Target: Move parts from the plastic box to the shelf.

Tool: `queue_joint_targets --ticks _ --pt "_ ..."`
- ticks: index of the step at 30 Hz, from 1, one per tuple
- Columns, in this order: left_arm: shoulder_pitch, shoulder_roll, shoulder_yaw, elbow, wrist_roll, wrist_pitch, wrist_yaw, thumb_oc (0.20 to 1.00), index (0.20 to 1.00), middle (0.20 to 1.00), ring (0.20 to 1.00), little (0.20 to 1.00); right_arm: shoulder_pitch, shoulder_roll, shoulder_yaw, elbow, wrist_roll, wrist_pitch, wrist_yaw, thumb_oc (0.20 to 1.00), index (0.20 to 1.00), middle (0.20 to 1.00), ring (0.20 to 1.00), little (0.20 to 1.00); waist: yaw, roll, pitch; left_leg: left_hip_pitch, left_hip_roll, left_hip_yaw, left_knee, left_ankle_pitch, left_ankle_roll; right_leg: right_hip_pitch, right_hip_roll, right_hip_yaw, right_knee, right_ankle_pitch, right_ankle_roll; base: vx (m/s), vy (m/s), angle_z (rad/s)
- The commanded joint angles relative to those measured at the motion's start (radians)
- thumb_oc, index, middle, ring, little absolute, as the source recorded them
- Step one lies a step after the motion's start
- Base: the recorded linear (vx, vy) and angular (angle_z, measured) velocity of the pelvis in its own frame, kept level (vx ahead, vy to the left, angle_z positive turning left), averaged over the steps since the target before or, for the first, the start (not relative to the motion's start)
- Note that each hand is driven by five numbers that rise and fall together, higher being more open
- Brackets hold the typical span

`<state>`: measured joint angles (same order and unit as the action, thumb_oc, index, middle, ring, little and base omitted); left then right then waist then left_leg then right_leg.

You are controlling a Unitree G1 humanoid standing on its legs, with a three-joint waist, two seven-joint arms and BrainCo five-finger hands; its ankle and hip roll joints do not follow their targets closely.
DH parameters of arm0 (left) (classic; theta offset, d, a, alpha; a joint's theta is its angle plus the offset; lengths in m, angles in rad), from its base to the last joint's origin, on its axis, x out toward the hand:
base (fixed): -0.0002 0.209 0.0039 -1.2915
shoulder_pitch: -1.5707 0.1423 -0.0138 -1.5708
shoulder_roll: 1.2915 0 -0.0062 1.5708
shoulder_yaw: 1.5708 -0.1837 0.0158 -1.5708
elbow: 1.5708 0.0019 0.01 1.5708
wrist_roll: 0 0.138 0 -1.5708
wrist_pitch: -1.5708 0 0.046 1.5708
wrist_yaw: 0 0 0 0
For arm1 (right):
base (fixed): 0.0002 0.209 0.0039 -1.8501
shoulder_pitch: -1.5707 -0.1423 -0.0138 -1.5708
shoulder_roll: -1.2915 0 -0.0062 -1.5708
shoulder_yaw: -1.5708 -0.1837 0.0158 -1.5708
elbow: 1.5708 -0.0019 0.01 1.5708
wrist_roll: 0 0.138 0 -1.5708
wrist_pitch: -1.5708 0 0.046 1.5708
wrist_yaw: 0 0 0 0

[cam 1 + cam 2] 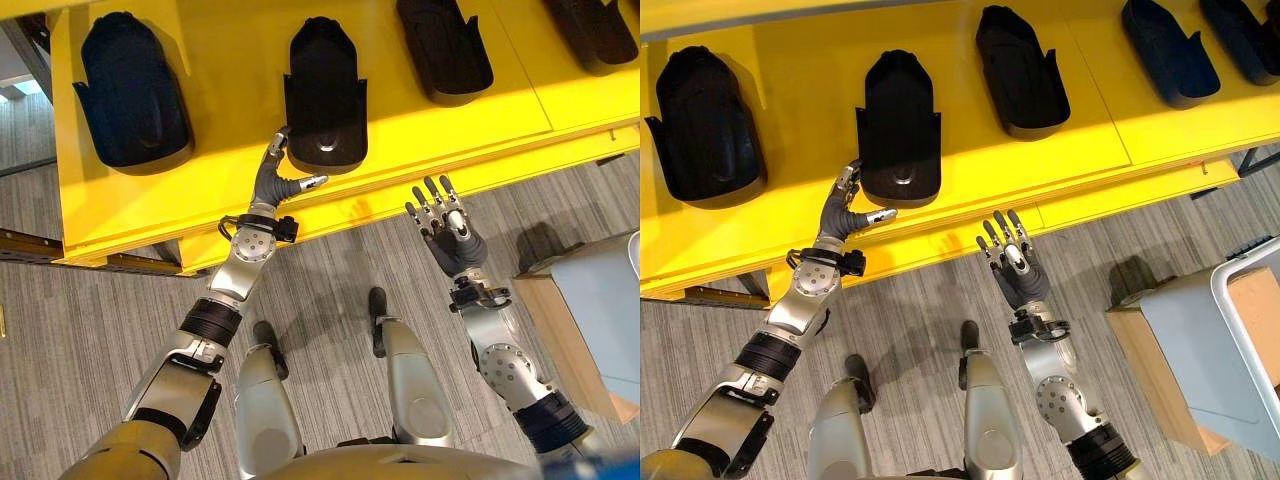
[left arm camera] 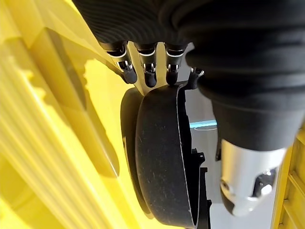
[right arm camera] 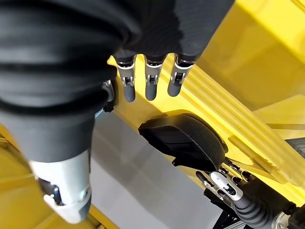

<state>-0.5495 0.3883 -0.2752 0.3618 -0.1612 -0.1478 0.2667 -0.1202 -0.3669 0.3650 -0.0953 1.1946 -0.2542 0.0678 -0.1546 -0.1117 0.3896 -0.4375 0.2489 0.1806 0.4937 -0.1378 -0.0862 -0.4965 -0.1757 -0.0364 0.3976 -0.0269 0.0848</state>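
Left hand [image 1: 277,178], fingers straight, touches the part [image 1: 322,95] on the shelf [image 1: 230,190] at its 7 o'clock corner; withdraw straight back. Right hand [image 1: 447,228] relaxed.

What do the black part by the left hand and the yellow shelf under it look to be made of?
Black part: seemingly moulded plastic or rubber, matte; its surface is dull and finely grained in the left wrist view. Yellow shelf: probably painted sheet metal, semi-gloss, with soft glare and folded ribbed edges. The left hand touches the part's near corner.

Grey wood-grain floor [image 1: 910,330] lies beneath the right hand. To the outer side of the right hand stands a cardboard box [image 1: 1160,385]. A pale grey bin stands on it.
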Motion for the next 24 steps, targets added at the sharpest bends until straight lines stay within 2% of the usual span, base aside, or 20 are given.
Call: queue_joint_targets --ticks 1,7,13,24 --pt "0.057 -0.007 -0.046 -0.067 0.017 -0.025 -0.036 1.0 1.0 1.0 1.0 1.0 -0.001 -0.024 -0.017 -0.123 -0.027 -0.031 0.02 1.0 1.0 1.0 1.0 1.0 0.008 0.01 -0.051 -0.061 0.059 -0.087 -0.039 0.087 -0.018 0.037 -0.059 0.014 -0.009 0.02 0.041 0.0 0.0 0.0" --pt "0.081 0.003 -0.041 -0.079 -0.008 -0.025 -0.045 1.0 1.0 1.0 1.0 1.0 -0.096 -0.044 -0.022 -0.126 -0.065 -0.036 -0.013 1.0 1.0 1.0 1.0 1.0 0.019 0.008 -0.061 -0.058 0.058 -0.09 -0.039 0.084 -0.016 0.048 -0.063 0.008 -0.012 0.019 0.043 0.0 0.0 0.0" --pt "0.088 0.025 -0.049 -0.077 -0.031 -0.017 -0.057 1.0 1.0 1.0 1.0 1.0 -0.227 -0.054 -0.026 -0.038 -0.086 -0.041 -0.088 1.0 1.0 1.0 1.0 1.0 0.034 0.008 -0.069 -0.058 0.055 -0.097 -0.042 0.084 -0.014 0.058 -0.067 -0.002 -0.014 0.018 0.045 0.0 0.0 0.0" --pt "0.099 0.047 -0.067 -0.102 -0.041 -0.002 -0.081 1.0 1.0 1.0 1.0 1.0 -0.384 -0.094 -0.057 0.117 -0.139 -0.026 -0.165 1.0 1.0 1.0 1.0 1.0 0.05 0.006 -0.08 -0.066 0.054 -0.103 -0.042 0.083 -0.01 0.056 -0.065 -0.009 -0.013 0.015 0.042 0.0 0.0 0.0"
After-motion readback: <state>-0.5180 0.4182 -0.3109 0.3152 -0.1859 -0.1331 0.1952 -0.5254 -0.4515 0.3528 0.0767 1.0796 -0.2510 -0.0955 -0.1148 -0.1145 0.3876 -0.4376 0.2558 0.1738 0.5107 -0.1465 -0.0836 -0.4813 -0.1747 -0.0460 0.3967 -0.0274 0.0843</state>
